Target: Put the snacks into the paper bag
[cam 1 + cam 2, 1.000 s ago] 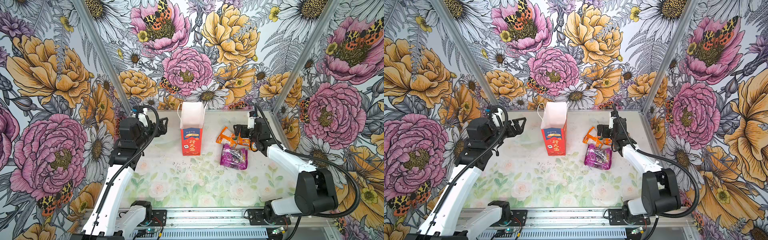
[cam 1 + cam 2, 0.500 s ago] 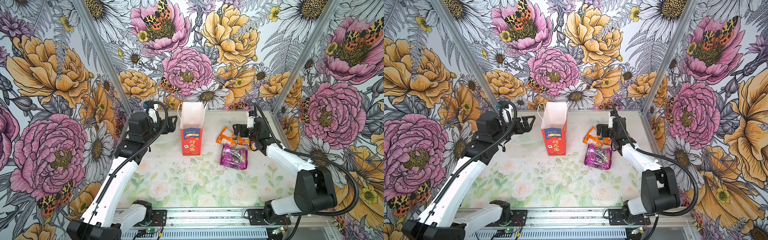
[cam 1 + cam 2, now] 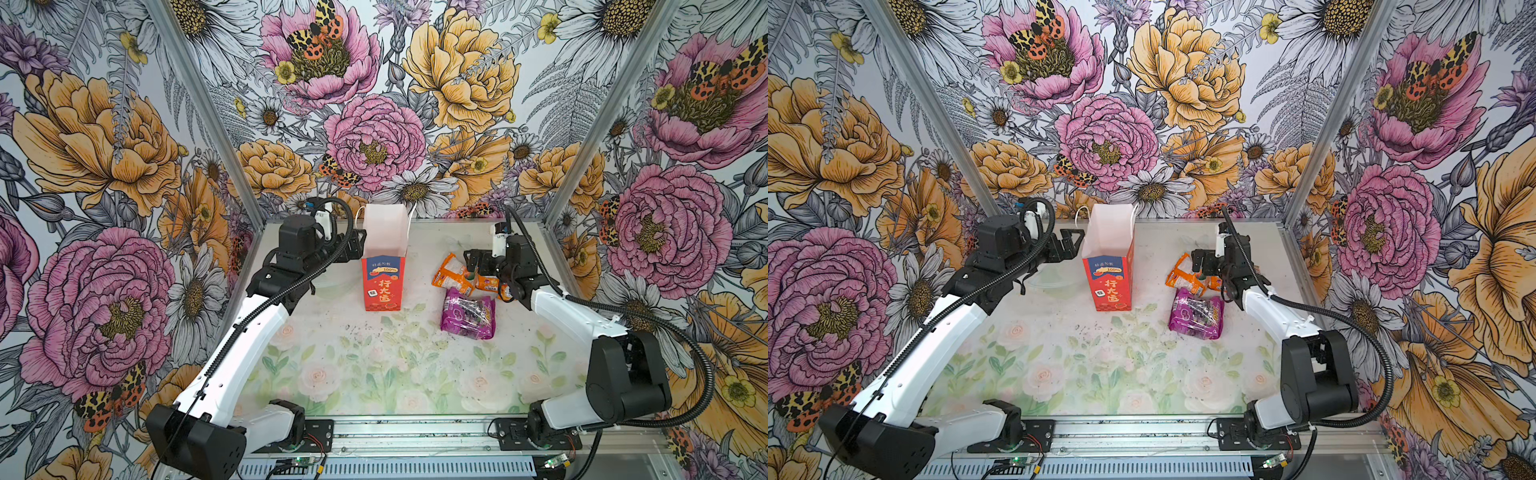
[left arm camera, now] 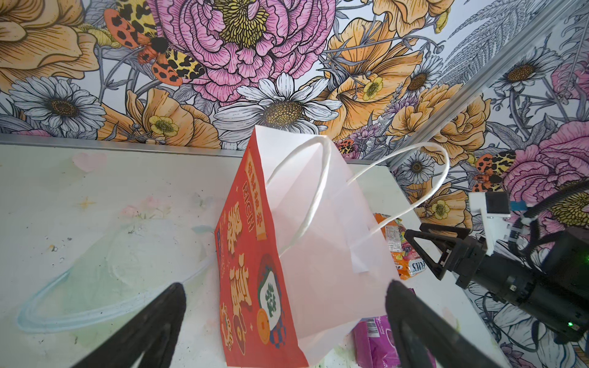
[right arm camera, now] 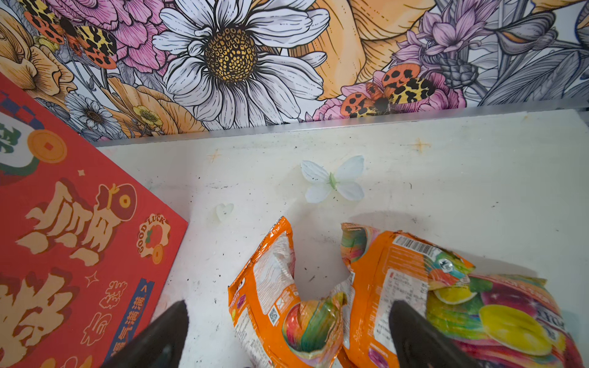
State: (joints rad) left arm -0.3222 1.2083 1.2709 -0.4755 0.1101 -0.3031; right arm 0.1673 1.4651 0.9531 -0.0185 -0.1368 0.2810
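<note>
Surface point(image 3: 374, 374): is carrying everything; the paper bag point(image 3: 383, 286) is standing at the back middle, and the snacks are lying to its right, near enough for a short carry.

Paper bag: is standing upright with its mouth facing up. The white cord handles point(image 4: 319, 191) are arching up at the sides of the opening and could snag a packet on the way in. Its floor is hidden, so I cannot tell whether anything is lying inside.

Purple packet point(image 3: 468, 313): is lying flat at the front of the cluster, just beside the orange ones, with nothing gripping it.

Orange packets point(image 5: 271, 286): 2 crumpled ones are lying side by side behind the purple one. The second point(image 5: 398, 280) is showing a multicoloured fruit print at its far end, and I cannot tell whether that is a separate packet.

Left hand point(image 3: 1077, 242): is gaping fully and gripping nothing. It is hovering just beside the bag's upper left edge, and I cannot tell if it is touching. It is still moving in, probably to steady the light bag against tipping.

Right hand point(image 3: 467, 262): is spread fully and gripping nothing. It is hanging low over the orange packets, with its jaws straddling where the 2 meet.

Step in hand: the right hand seems to be lining up the 1st pick. All 3 visible packets are lying outside the bag.

Risk: the crinkly film could slip, or 2 packets could lift together.
</note>
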